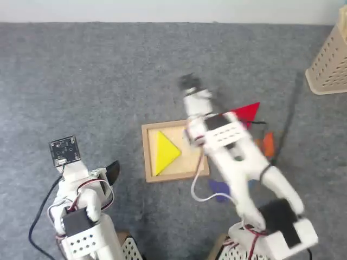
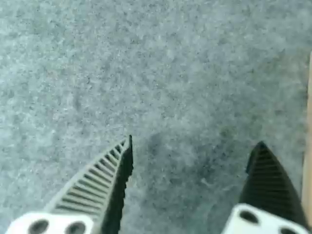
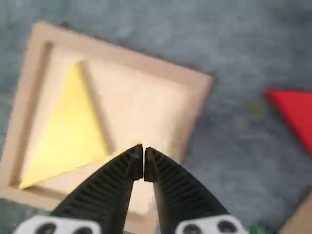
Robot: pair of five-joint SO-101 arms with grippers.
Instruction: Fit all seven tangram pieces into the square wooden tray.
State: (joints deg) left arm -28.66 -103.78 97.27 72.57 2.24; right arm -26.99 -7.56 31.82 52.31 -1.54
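Observation:
The square wooden tray [image 1: 174, 174] lies mid-table with a large yellow triangle [image 1: 162, 151] in its left half. In the right wrist view, my right gripper [image 3: 144, 148] is shut with nothing in it, above the tray [image 3: 195, 83] at the edge of the yellow triangle [image 3: 68, 126]. From above, that arm reaches over the tray's right side, its dark tip [image 1: 188, 83] blurred. A red triangle [image 1: 246, 112] [image 3: 292, 109] lies on the carpet right of the tray. My left gripper [image 2: 195, 146] [image 1: 111, 172] is open over bare carpet left of the tray.
An orange piece [image 1: 267, 143] lies right of the tray, and a purple piece [image 1: 219, 189] lies below it, partly under the right arm. A perforated beige basket [image 1: 331, 59] stands at the far right. A black cable [image 1: 287, 119] runs beside the red triangle.

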